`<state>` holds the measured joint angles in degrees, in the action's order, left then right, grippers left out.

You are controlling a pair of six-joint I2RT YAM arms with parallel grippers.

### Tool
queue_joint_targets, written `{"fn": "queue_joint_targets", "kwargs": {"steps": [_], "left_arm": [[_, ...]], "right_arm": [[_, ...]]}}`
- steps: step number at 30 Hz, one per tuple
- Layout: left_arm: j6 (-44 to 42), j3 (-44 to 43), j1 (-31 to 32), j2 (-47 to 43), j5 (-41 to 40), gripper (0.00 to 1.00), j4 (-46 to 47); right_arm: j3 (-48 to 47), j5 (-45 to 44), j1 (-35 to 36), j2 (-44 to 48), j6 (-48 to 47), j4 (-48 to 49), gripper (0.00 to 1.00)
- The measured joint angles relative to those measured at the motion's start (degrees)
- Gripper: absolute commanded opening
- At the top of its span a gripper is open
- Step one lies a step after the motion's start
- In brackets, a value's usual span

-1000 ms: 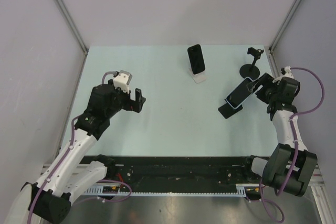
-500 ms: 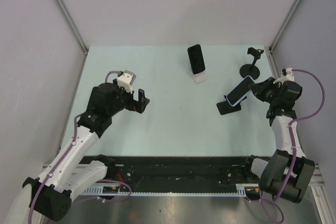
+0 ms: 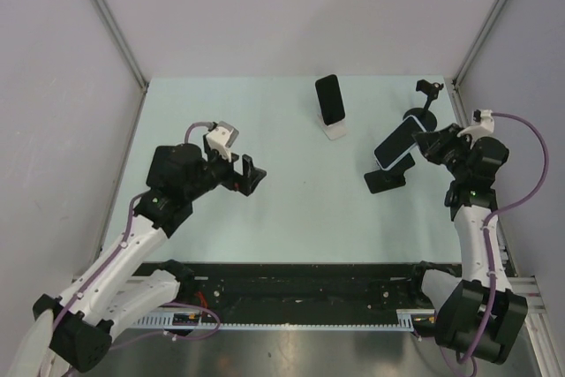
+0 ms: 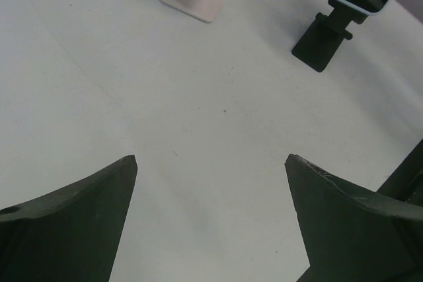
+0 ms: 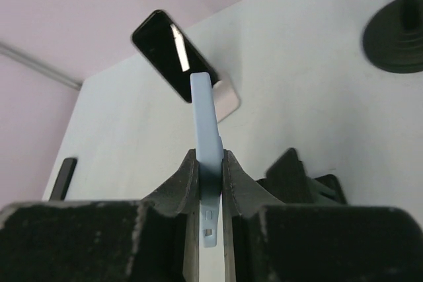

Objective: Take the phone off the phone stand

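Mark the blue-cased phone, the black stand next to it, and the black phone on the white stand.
blue-cased phone [image 3: 395, 145]: top external view, middle of its dark face.
black stand [image 3: 386, 182]: top external view, on its flat base.
black phone [image 3: 330, 99]: top external view, centre of its screen.

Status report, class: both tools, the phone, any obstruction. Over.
Right tool shut on blue phone, just above black stand. Left tool open, empty. Nothing blocking.

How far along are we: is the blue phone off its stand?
Cannot tell: the right gripper holds the phone, its edge right at the stand.
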<state>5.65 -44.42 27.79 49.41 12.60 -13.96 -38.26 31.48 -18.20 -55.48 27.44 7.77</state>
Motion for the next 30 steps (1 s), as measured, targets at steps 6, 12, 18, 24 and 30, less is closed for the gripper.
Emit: {"fn": "queue_joint_targets", "kwargs": {"steps": [6,12,18,24,30], "left_arm": [[2.6,-0.4,5.2,0.7,-1.8,1.0,1.7],[3.9,-4.1,11.9,5.9,-5.3,1.0,2.3],[4.0,-8.9,17.3,12.5,-9.7,1.0,2.8],[4.9,-12.2,20.8,18.4,-13.1,1.0,3.1],[6.4,-13.5,22.9,23.2,-15.5,1.0,3.2]], "right_arm": [[0.0,-0.4,10.3,0.2,3.4,2.5,0.0],[0.0,-2.0,22.3,-0.5,6.1,5.0,0.0],[0.0,-5.4,33.3,-3.7,8.0,6.0,0.0],[0.0,-9.7,41.2,-7.5,9.3,6.0,0.0],[0.0,-11.6,45.0,-9.9,11.5,6.6,0.0]]}}
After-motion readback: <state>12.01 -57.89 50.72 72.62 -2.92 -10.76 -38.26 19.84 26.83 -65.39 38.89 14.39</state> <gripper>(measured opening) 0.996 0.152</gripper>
